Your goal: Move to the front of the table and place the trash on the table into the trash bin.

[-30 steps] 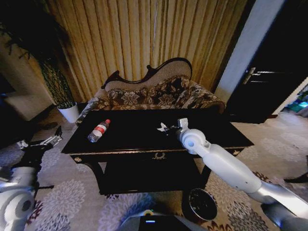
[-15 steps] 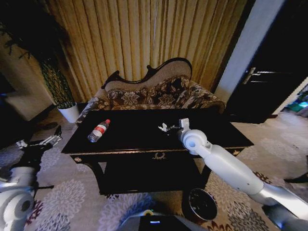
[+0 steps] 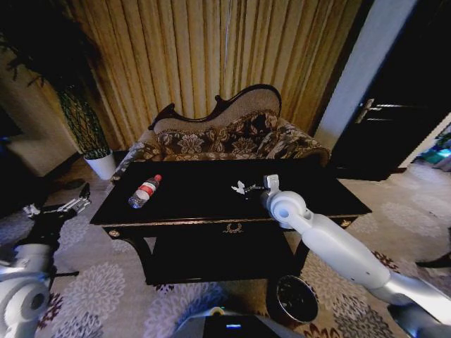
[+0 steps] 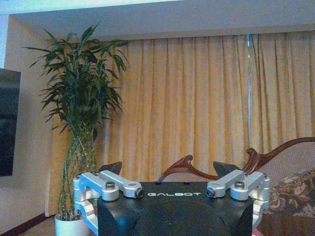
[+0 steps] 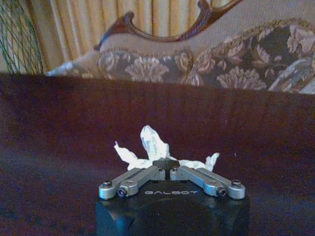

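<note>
**Right pincer clamps the tissue mid-surface**

Right pincer [image 5: 167, 167] sits low over the middle of the surface [image 3: 197, 193], its fingers drawn together on the crumpled white tissue [image 5: 150, 147], whose torn ends stick out past the tips in the wrist view. Over the last second the arm has shifted only slightly, easing back toward the front edge with the tissue [image 3: 239, 187] in its grip; the paper has barely left its spot near the centre. That reads as a grasp just completed, with the carry not yet under way.

Left pincer [image 3: 67, 206] hangs parked off the left end of the surface, fingers spread wide and empty, unchanged in the same interval.

The clear plastic bottle [image 3: 144, 191] with red cap lies on its side near the front-left corner, untouched. The trash bin [image 3: 297, 298] stands on the carpet below the front edge, toward the right end, well under the arm's elbow.

One item appears secured; the bottle remains, and nothing is in the bin that I can make out.
</note>
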### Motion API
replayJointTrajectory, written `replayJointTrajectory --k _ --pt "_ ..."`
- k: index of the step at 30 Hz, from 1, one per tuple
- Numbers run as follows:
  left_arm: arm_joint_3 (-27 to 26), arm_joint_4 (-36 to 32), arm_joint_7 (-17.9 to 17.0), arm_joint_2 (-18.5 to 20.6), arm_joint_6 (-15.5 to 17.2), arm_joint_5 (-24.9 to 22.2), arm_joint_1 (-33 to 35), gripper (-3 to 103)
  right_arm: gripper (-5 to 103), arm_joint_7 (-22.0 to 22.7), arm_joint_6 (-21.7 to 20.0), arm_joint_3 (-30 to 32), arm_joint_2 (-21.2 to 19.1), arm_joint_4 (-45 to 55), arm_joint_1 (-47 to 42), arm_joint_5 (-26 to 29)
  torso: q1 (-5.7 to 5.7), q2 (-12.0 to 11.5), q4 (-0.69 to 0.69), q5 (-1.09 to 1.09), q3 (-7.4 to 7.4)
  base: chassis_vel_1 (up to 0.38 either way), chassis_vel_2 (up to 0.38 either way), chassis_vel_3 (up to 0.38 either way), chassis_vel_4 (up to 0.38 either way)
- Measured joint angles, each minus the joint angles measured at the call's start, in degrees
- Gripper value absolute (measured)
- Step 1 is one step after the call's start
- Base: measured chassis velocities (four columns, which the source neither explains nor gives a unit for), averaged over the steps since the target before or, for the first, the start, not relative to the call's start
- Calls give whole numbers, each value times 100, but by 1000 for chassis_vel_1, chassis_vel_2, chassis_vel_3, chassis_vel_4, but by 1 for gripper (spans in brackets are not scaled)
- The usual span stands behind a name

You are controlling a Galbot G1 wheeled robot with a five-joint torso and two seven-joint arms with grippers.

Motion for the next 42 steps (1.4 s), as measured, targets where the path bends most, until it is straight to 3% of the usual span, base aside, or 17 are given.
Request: replayJointTrajectory --k 8,14,18,24,33,42 --pt "49 -2 -1 -19 4 4 -22 100 0 -481 792 392 -38 33 -210 -455 0 0 1 0 0 0 0 0 0" --pt "95 76 9 13 -25 -17 -68 100 0 -1349 1678 1244 -124 82 -1094 -1548 0 0 -1 1 0 0 0 0 0" --pt "137 128 52 38 -78 -22 -86 100 0 -1527 2017 1652 -161 131 -1499 -1981 0 0 0 0 0 0 0 0 0" --pt "123 210 152 123 -164 -58 -64 100 0 -1826 2171 2272 -163 23 -2048 -2484 0 0 0 0 0 0 0 0 0" --pt "171 328 187 300 -188 -132 -103 100 0 -2077 2524 3132 -345 -520 -2612 -2623 0 0 0 0 0 0 0 0 0" --pt "171 440 203 410 -221 -165 -105 100 0 -2094 2545 3899 -225 -571 -3280 -2753 0 0 0 0 0 0 0 0 0"
